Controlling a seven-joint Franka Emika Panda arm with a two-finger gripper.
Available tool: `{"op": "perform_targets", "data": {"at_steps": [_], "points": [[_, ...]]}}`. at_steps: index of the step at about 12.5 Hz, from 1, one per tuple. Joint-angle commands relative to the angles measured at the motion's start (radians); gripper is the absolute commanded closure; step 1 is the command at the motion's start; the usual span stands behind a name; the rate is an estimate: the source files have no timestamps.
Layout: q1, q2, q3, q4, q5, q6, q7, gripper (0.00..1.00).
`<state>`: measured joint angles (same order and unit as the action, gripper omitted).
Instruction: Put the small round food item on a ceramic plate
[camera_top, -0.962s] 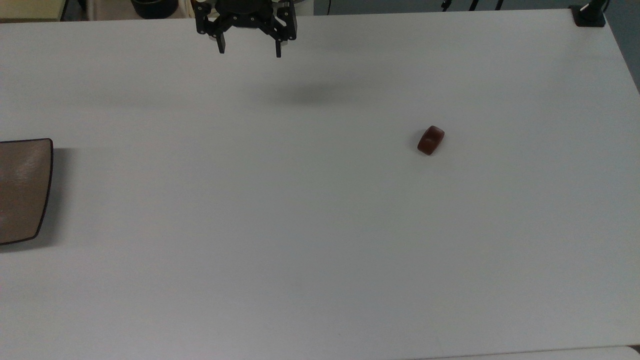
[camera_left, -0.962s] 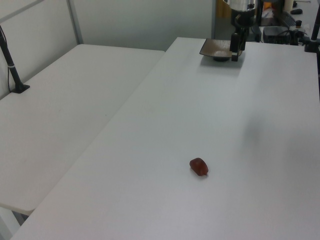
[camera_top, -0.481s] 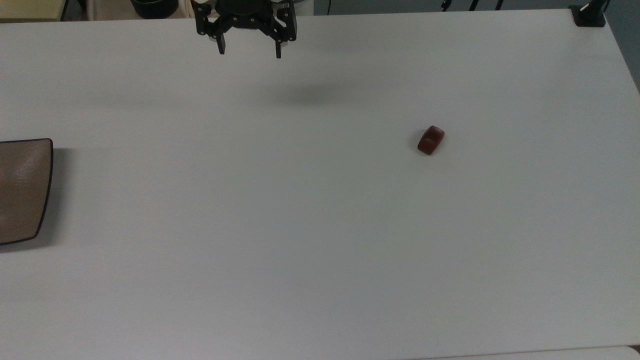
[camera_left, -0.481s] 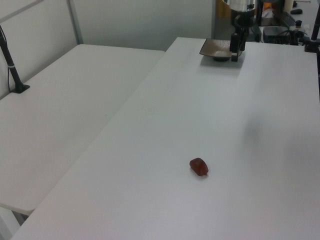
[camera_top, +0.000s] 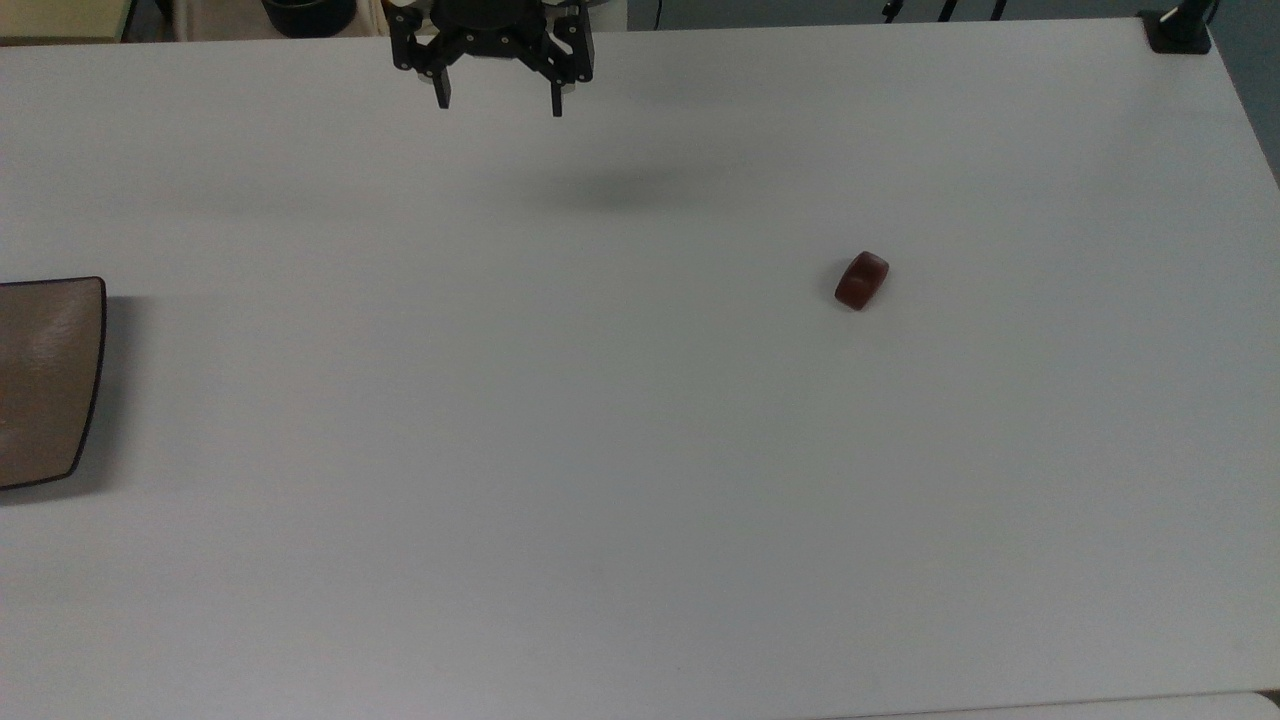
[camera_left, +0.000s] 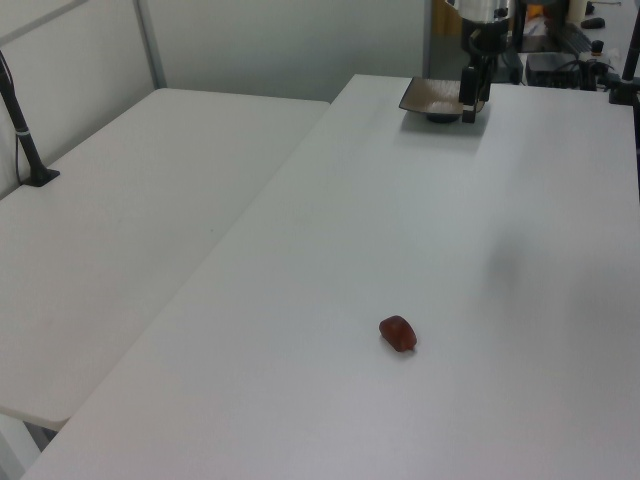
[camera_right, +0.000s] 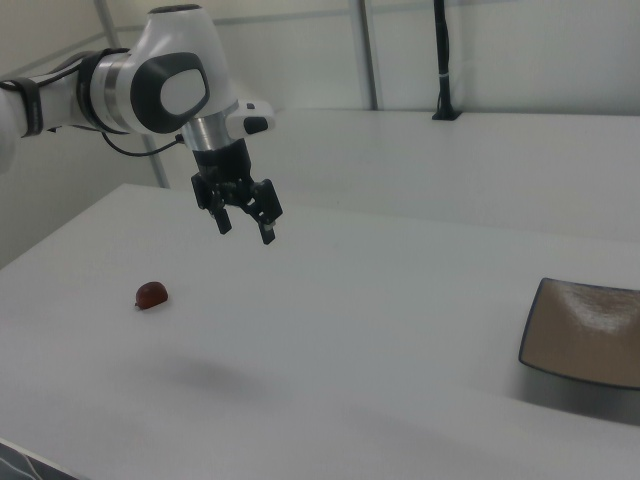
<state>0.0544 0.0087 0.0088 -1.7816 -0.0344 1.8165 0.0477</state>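
White tabletop (camera_top: 640, 450), end effector (camera_top: 498, 104) high, fingers spread, empty. Small round food item (camera_top: 861, 280) (glossy, rounded) may roll from off-centre pinch; ceramic plate (camera_top: 45, 380) well apart.

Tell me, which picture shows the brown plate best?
The right view: the ceramic plate is nearly whole, near the camera. The top view cuts it at the edge; in the left view it sits far off behind the gripper.

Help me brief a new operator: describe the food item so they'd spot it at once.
Start at the big white table. In the top view, the brown ceramic plate sits at the table's left edge; the small round food item lies alone toward the top view's right. It is a tiny glossy reddish-brown lump.
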Motion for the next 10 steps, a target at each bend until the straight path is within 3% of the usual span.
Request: {"op": "perform_targets", "data": {"at_steps": [1,10], "points": [[0.002,0.002,0.016,0.013,0.024,0.003,0.0,0.0],[0.047,0.007,0.08,0.011,0.062,0.004,0.116,0.0]]}}
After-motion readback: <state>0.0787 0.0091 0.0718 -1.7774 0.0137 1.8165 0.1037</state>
